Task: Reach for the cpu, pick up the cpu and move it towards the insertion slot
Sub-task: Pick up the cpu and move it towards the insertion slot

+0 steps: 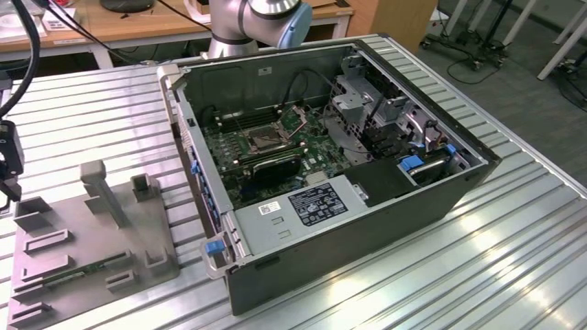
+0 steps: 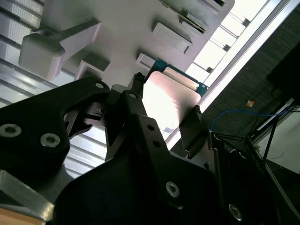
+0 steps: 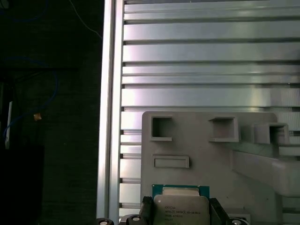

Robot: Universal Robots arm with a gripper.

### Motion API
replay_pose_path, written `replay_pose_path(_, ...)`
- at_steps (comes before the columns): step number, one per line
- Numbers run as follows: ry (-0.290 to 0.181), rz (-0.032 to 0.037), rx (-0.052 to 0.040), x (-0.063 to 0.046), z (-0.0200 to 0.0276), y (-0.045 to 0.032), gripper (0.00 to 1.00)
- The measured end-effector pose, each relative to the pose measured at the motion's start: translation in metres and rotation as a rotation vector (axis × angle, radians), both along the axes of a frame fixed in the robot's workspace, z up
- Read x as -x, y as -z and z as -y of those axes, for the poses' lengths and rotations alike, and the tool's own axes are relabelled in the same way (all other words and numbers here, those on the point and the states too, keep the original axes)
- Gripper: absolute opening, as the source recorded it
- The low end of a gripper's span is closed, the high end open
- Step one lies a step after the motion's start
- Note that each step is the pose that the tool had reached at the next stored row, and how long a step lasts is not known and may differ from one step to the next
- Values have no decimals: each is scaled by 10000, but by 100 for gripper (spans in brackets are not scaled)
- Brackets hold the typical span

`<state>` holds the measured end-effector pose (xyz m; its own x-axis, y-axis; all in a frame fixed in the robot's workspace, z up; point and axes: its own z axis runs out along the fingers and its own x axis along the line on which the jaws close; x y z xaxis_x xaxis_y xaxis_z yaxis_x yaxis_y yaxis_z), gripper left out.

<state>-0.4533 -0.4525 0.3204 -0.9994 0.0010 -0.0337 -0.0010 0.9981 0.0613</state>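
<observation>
While your arm hangs over the grey tray (image 1: 87, 237) at the exterior view's left, the gripper (image 2: 164, 105) has its jaws clamped on the cpu (image 2: 171, 98): pale shiny lid, teal-green rim, well apart from the insertion slot (image 1: 260, 141).

Ribbed metal table (image 1: 477, 268), open computer case (image 1: 385, 234) lying on its side in the middle, grey tray (image 1: 137, 234) flat on the slats at the exterior view's left, just beside the case

light: bright | glare: table (image 1: 477, 261) slats, cpu (image 2: 171, 101) top | shadow: floor (image 3: 47, 93) dim
</observation>
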Motion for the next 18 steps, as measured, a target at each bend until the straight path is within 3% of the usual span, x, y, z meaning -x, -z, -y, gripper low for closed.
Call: replay_pose_path(18, 0, 33, 0, 0, 0, -106, 55)
